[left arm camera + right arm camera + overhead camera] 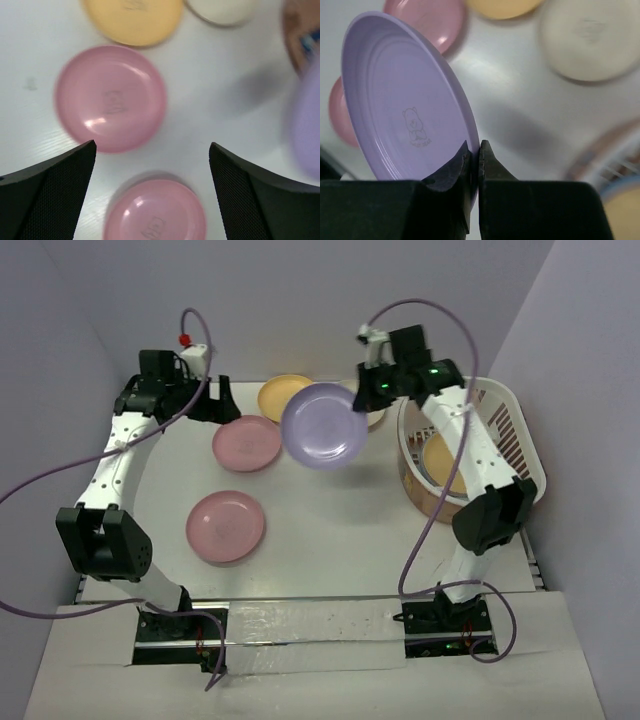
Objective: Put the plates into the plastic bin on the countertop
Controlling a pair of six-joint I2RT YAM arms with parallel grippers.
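My right gripper [370, 395] is shut on the rim of a lavender plate [322, 426] and holds it tilted above the countertop [330, 530], left of the white slotted bin [515, 430]. In the right wrist view the jaws [479, 146] pinch the plate's edge [405, 100]. An orange-yellow plate [443, 462] lies in the bin. My left gripper [220, 400] is open and empty [152, 146] above two pink plates [246, 443] [226, 526]. An orange plate [283, 394] lies at the back. A cream plate [590, 40] lies next to the bin.
Lavender walls [60, 370] border the countertop on the left, back and right. The bin [615, 165] stands close to the right wall. The right arm's cable [420, 540] hangs in front of the bin.
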